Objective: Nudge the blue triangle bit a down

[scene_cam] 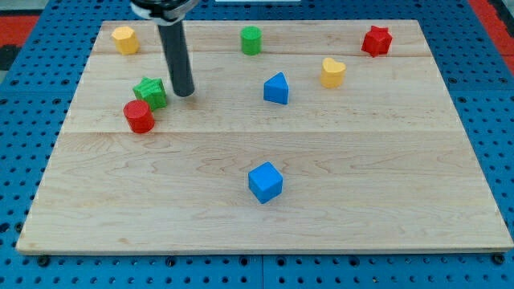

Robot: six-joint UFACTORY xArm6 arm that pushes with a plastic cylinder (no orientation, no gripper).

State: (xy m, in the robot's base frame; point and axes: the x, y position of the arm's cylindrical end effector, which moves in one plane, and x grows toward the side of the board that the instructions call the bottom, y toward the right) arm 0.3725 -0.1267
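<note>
On the table [418,201], going from the view's left, we see first a yellow block [124,38] near the top corner, and lower a red cylinder [139,116] that touches, or almost touches, a green block [151,92] just above it. Our tool is only a dark rod, so it has no jaws to open or close and it holds nothing; my tip [184,94] rests on the table just to the right of the green block, apart from it as far as we can tell. Further right stands a green cylinder [251,39] near the top edge, and a blue cube [265,181] alone in the lower middle. The blue triangle [276,88] is in the upper middle, well to the right of my tip and free on all sides. We think the push is not yet begun: to move the triangle down, my tip should probably come above it first, between it and the green cylinder. At the right are a yellow heart [332,72] and a red block [376,40].
</note>
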